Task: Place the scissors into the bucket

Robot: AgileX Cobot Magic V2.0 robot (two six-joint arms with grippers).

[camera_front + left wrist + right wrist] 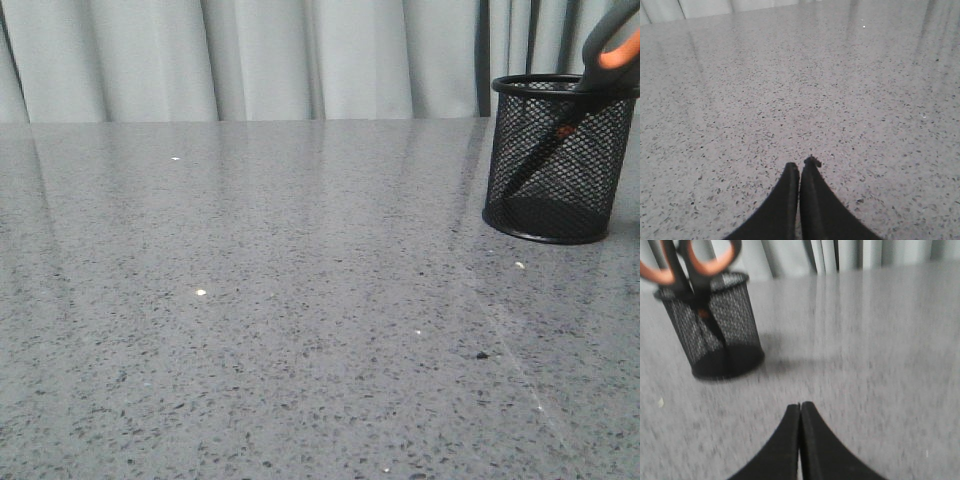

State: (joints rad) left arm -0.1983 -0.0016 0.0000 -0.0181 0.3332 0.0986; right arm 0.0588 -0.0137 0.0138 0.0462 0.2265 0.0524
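While scissors (606, 60) stand in bucket (553, 160), grippers closed, empty

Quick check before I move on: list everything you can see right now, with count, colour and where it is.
scissors: one, dark grey handles lined orange, standing blades-down inside the bucket, handles above the rim.
bucket: one, black wire mesh, upright on the table's far right.
table: one, grey speckled, with a few pale specks.
curtain: pale grey-green, behind the table.
left gripper: black, jaws shut, empty, over bare table.
right gripper: black, jaws shut, empty, apart from the bucket.
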